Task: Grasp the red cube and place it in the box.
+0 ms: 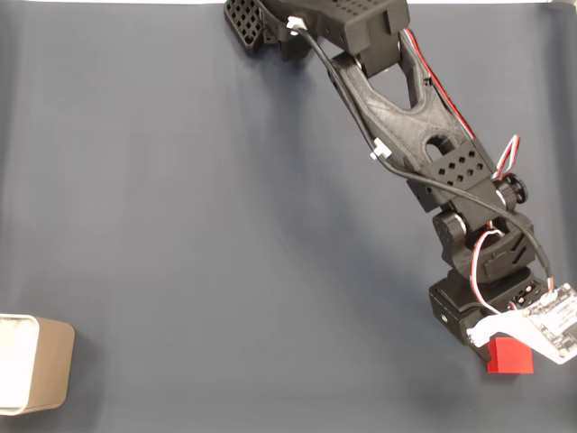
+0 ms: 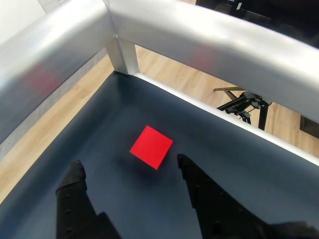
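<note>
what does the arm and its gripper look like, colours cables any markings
The arm is matte black printed plastic with open cut-outs and grids of small round holes. A black cable runs along it, and red and white wires loop at the joints. A white-edged circuit board sits near the wrist. In the wrist view the gripper has two black pointed fingers dotted with small holes. I can see no printed markings.

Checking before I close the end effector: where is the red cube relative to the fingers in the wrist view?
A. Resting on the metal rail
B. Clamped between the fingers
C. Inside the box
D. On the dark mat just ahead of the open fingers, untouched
D: in the wrist view the red cube lies flat on the dark mat, just beyond the tips of the spread end effector, with mat showing between it and each finger.
</note>
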Motion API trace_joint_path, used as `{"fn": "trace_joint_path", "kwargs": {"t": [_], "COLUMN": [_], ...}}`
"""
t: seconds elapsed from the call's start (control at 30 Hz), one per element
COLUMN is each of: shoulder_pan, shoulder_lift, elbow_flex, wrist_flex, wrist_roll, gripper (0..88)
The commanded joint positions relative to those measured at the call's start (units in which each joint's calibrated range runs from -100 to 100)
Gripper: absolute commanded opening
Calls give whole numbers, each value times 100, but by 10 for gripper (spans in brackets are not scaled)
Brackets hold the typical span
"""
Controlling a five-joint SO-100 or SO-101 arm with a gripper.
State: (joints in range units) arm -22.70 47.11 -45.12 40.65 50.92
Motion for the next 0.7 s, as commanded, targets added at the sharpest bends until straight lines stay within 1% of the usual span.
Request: {"fn": "trace_joint_path", "kwargs": {"t": [0.0,0.33,0.67], "shoulder_pan": [-10,-10,-10], "shoulder_lift": [63,661,887], "elbow_flex": [-561,-1118,-1291], "wrist_flex": [-82,-82,-82], "wrist_roll": [-49,-78,-107], "gripper": [426,426,426]}}
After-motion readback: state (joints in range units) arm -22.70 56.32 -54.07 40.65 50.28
